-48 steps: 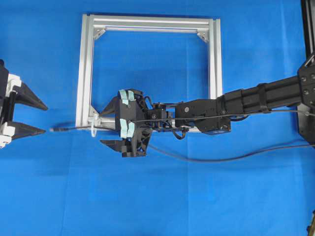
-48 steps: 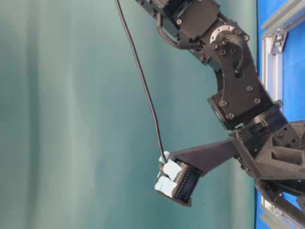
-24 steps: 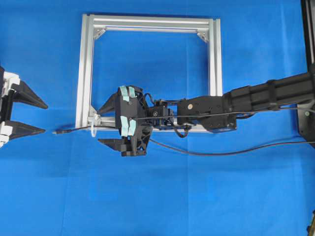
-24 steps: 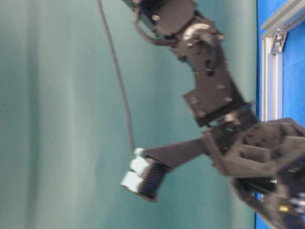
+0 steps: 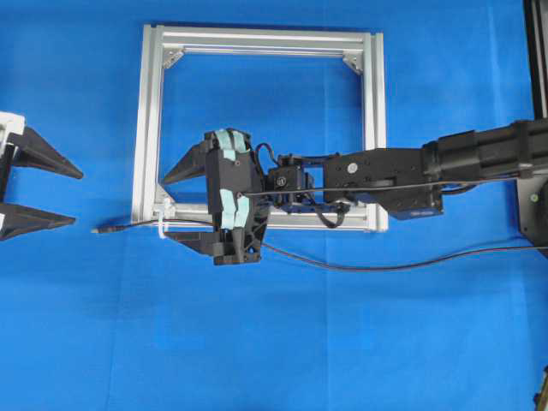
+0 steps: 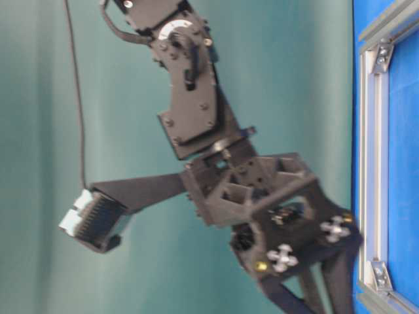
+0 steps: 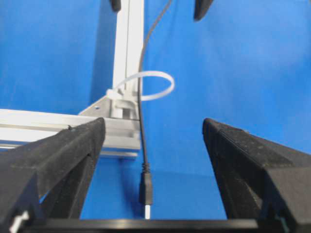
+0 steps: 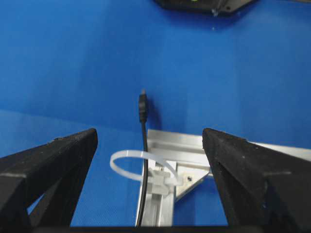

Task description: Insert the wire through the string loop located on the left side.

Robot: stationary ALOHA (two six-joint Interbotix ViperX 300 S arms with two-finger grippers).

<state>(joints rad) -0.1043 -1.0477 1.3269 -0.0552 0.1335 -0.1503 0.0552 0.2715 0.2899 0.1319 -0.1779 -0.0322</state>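
The wire (image 5: 128,226) is lying across the lower left corner of the aluminium frame (image 5: 146,120), running under the white string loop (image 7: 148,86), with its plug tip (image 7: 146,189) resting on the blue table (image 5: 274,342) just beyond the frame on the left. In both wrist views the cable is passing through the loop's opening, so the threading itself is looking done, though only a short length is sitting past it.

The right hand (image 5: 190,205) is hanging over that corner with its jaws spread wide and nothing between them; the wire is lying below, unheld. The left hand (image 5: 47,195) is waiting at the left edge, also wide open and empty, with the plug tip lying on the table just short of its fingertips.

The main risk, as I judge it, is that the loose cable is free to slide back out: the long slack trailing to the right could be dragging on it, or the right arm could be catching it as it lifts away. A second risk is the left hand closing off-centre on the small plug, nudging it sideways, or snagging the flimsy loop and twisting it on the frame.
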